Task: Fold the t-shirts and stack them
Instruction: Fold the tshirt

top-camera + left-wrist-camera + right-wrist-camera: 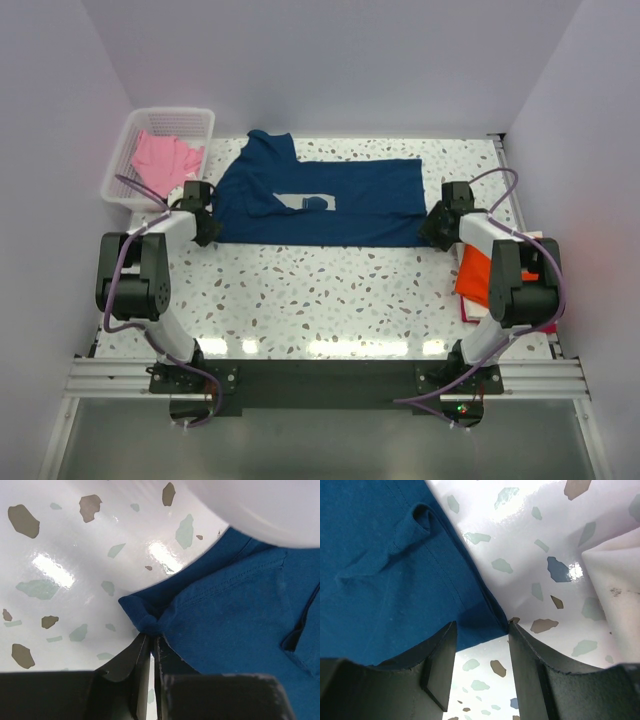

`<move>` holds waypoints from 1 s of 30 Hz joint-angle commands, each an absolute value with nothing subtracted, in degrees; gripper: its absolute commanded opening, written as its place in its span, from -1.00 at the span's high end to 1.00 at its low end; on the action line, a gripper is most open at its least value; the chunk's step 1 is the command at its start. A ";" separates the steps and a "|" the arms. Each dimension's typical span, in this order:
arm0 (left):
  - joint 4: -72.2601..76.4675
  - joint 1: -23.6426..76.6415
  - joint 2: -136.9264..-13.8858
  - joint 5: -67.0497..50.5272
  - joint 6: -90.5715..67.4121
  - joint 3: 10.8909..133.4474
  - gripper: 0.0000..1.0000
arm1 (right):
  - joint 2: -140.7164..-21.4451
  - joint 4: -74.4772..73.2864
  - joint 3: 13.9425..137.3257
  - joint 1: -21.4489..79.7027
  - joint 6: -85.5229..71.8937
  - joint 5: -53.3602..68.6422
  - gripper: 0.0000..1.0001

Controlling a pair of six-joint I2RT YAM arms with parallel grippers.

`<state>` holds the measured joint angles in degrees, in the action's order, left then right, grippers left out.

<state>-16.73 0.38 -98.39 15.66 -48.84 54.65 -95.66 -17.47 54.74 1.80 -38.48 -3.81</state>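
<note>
Navy t-shirt flat, long axis left-right, hem rightward

Spread t-shirt on table centre; second t-shirt in basket, far left; third t-shirt at right edge.

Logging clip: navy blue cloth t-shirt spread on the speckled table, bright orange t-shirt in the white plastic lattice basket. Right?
No. The top external view shows the pink cloth t-shirt in the white plastic lattice basket; the bright orange cloth t-shirt lies at the table's right edge.
</note>
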 commanded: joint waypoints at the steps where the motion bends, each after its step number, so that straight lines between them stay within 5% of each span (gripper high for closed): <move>1: -15.38 0.00 -99.49 16.61 -48.08 55.99 0.79 | -97.03 -15.73 56.43 1.58 -39.55 -4.39 0.02; 4: -15.56 0.00 -99.49 16.52 -47.99 56.16 0.87 | -96.95 -16.87 56.25 1.49 -39.20 -5.27 0.06; 7: -15.91 0.00 -99.32 16.35 -47.99 56.16 1.00 | -96.42 -17.57 55.46 1.49 -39.02 -5.45 0.52; 8: -16.17 0.00 -99.14 16.52 -47.99 56.25 1.00 | -96.24 -17.75 55.46 1.49 -38.68 -5.28 0.81; 10: -17.22 0.00 -98.88 17.13 -47.99 56.25 1.00 | -96.24 -19.59 55.98 1.49 -37.97 -4.92 1.00; 30: -29.61 -2.55 -76.13 21.44 -49.92 43.69 1.00 | -67.08 -34.62 41.06 -2.46 -36.47 -0.35 1.00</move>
<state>-25.50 -1.54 -81.03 16.78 -48.95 45.89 -71.72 -29.34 43.48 -1.39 -37.10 -0.49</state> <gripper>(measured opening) 0.048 0.019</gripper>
